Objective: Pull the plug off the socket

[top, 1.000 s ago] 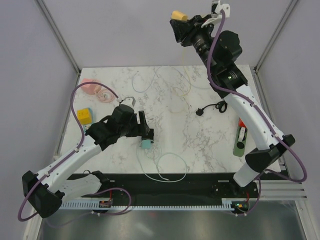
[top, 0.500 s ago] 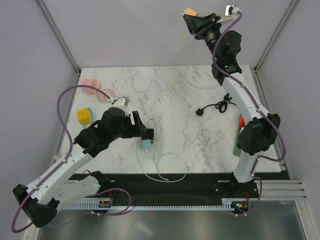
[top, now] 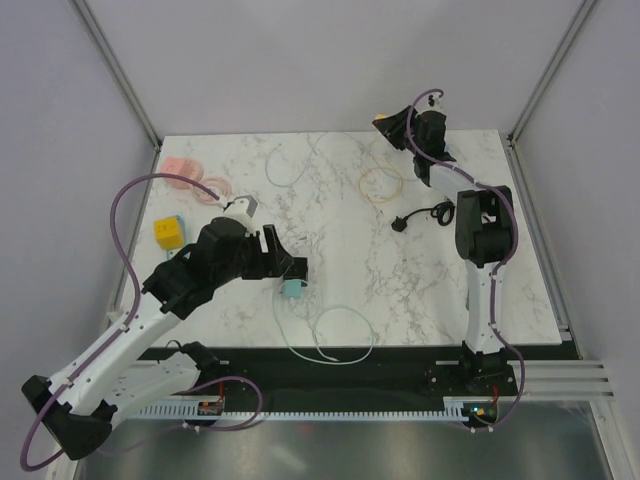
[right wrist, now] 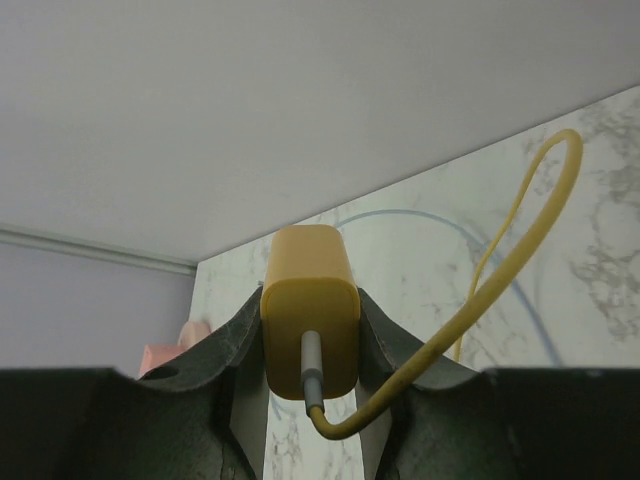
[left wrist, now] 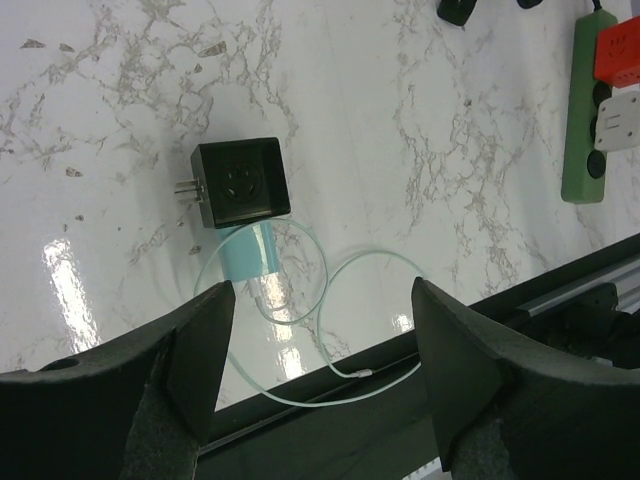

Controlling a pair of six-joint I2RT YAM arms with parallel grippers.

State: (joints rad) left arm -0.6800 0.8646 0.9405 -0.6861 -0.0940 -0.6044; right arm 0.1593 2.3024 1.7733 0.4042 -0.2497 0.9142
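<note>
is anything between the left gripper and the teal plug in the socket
Nothing visible is. The left gripper hangs open above the teal plug, which sits against the black socket, with no other object between them.

left arm and right arm: white links, black joints; purple cables loop alongside each.

Yellow block near pink rings
</note>
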